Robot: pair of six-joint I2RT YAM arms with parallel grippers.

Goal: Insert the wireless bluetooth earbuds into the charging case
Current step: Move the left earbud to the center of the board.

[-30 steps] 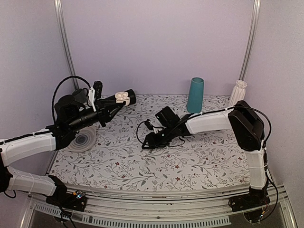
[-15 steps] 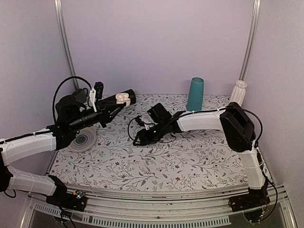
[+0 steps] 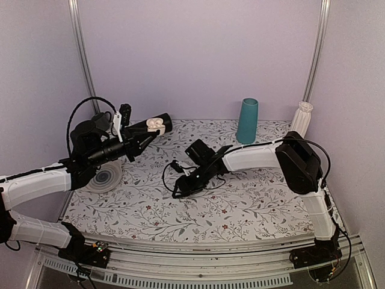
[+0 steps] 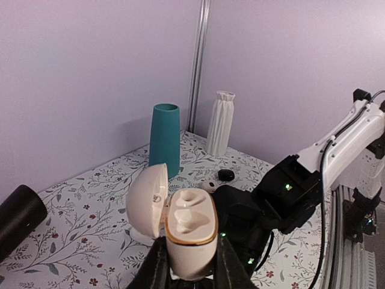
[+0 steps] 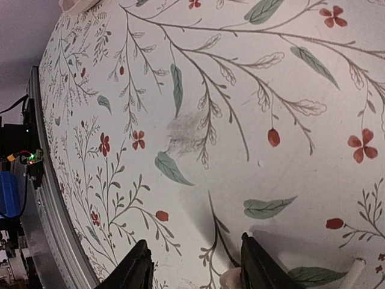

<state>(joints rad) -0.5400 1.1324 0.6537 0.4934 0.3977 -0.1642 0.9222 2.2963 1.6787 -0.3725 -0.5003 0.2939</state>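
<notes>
Charging case point(image 4: 191, 226) clamped between left fingers point(image 4: 157, 268), lid open.

1. The surface point(image 3: 240, 205) is covered with a white cloth printed with grey sprigs and small red flowers.
2. A teal cup point(image 3: 247, 120) stands upright at the far edge, right of centre.
3. A white ribbed vase point(image 3: 302, 117) stands in the far right corner.
4. A small black piece point(image 4: 226, 174) and a small white piece point(image 4: 209, 184) lie near the right arm.
5. A black cylinder point(image 4: 18, 214) lies at the far left.
6. A grey ringed disc point(image 3: 103, 177) lies at the left edge.
7. A faint grey smudge point(image 5: 187, 131) marks the cloth.
</notes>
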